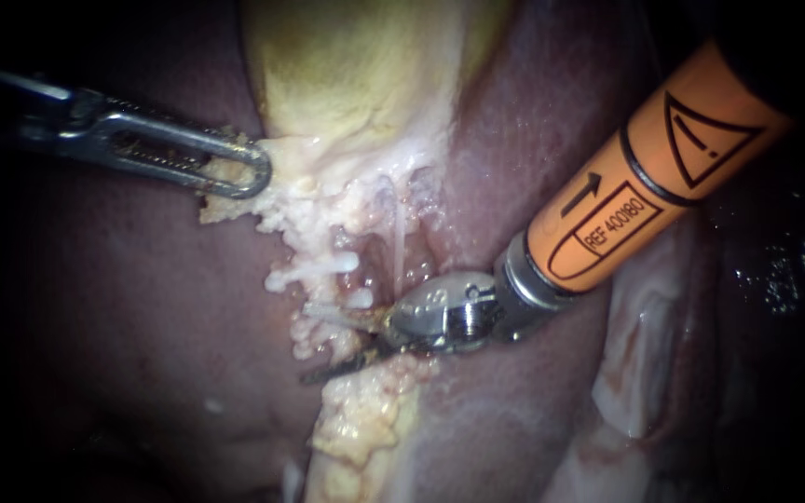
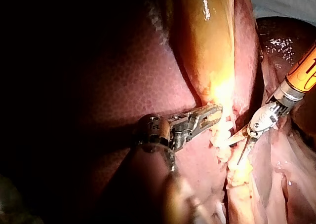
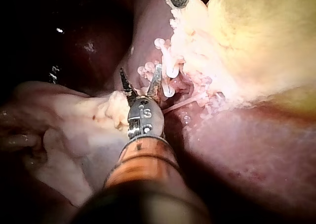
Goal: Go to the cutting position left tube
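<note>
Right tool (image 1: 347,346) slanting in, jaws parted, left tool (image 1: 235,172) clamping gallbladder (image 1: 356,74) edge

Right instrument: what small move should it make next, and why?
Probably ease the right instrument slightly forward, with its blades open. A gap shows between them, and the pale tube lies just at their tips, not clearly inside the gap. The left instrument is shut on pale tissue, so the area looks held.
</note>
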`<action>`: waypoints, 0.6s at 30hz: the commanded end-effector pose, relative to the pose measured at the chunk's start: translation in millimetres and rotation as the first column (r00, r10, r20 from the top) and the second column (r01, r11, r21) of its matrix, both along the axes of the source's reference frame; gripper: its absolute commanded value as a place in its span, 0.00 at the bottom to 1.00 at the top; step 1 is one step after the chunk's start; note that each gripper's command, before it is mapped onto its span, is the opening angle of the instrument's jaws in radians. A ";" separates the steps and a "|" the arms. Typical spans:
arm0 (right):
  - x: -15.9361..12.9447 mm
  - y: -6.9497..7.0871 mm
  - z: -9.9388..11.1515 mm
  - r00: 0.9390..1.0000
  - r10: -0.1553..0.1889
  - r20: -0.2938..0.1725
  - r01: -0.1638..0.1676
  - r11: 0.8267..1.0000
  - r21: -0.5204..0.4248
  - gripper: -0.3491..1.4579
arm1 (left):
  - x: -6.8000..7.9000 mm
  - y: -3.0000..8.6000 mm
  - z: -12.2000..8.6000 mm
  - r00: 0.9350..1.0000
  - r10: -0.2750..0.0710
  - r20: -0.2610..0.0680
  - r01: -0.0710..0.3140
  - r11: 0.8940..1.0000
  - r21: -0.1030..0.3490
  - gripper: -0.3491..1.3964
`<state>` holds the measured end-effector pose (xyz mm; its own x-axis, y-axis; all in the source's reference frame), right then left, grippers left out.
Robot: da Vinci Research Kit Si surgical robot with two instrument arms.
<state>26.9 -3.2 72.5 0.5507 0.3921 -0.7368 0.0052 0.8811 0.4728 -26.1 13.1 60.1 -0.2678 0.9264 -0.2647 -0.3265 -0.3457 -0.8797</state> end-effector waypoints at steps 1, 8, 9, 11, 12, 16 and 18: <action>0.0 0.0 -0.1 1.000 -0.002 -0.001 0.002 1.000 0.000 0.92 | 0.0 0.0 0.0 1.000 0.000 0.001 0.000 1.000 0.000 0.00; -0.4 -0.3 -0.5 1.000 -0.005 -0.003 0.005 1.000 0.001 0.92 | 0.1 0.0 -0.2 1.000 0.001 0.002 -0.001 1.000 0.001 0.00; -0.5 -0.3 -0.6 1.000 -0.006 -0.003 0.006 1.000 0.001 0.92 | 0.2 0.0 -0.2 1.000 0.001 0.002 -0.001 1.000 0.001 0.00; -1.0 -0.3 -0.9 1.000 -0.008 -0.005 0.008 1.000 0.003 0.92 | 0.3 0.0 -0.3 1.000 0.002 0.002 -0.002 1.000 0.001 0.00; -1.3 -0.2 -1.2 1.000 -0.009 -0.006 0.009 1.000 0.004 0.92 | 0.4 0.0 -0.4 1.000 0.002 0.003 -0.002 1.000 0.002 0.00; -2.8 0.3 -2.5 1.000 -0.009 -0.015 0.010 1.000 0.013 0.92 | 0.8 0.1 -0.7 1.000 0.002 0.002 -0.002 1.000 0.002 0.00; -3.6 0.8 -3.2 1.000 -0.007 -0.022 0.007 1.000 0.018 0.91 | 0.9 0.1 -0.8 1.000 0.001 0.001 -0.001 1.000 0.001 0.00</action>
<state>22.9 -2.1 69.0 0.5339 0.4043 -0.7426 0.0214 0.8716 0.4898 -25.1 13.2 59.3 -0.2693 0.9264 -0.2630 -0.3245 -0.3445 -0.8809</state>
